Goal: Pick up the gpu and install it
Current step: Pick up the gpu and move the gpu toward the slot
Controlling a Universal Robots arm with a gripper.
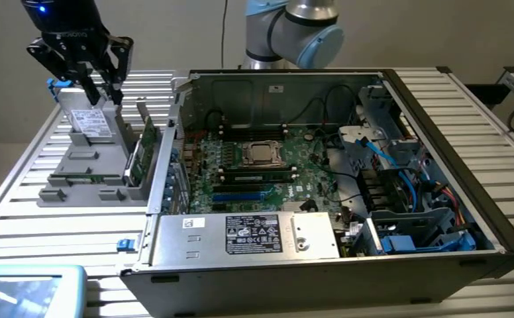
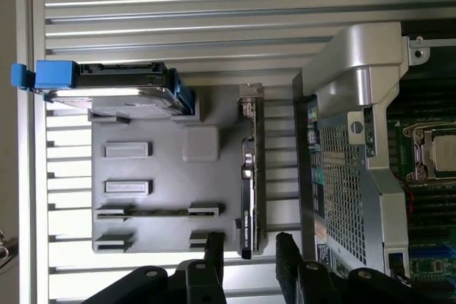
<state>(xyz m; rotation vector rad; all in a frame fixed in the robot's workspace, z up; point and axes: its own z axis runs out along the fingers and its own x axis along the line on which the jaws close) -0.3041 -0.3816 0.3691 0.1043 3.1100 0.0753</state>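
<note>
The gpu (image 1: 138, 158) stands on edge in a slot of the grey holder (image 1: 80, 185) at the exterior view's left, beside the open computer case (image 1: 469, 218). In the wrist view the gpu (image 2: 249, 169) is a thin dark card with a silver bracket at one end. My gripper (image 1: 101, 89) hangs above the holder, over the gpu, and touches nothing. It is open: the two black fingers (image 2: 214, 258) stand apart in the wrist view, and the gripper (image 2: 249, 261) lines up with the card's near end lower down.
A grey drive (image 1: 89, 122) with a white label and blue clips stands upright in the holder, and a memory stick (image 1: 89, 177) lies in it. The motherboard (image 1: 248, 165) lies bare inside the case, with a power supply (image 1: 248, 235) at the front. A blue-edged screen (image 1: 27, 291) sits at the near corner.
</note>
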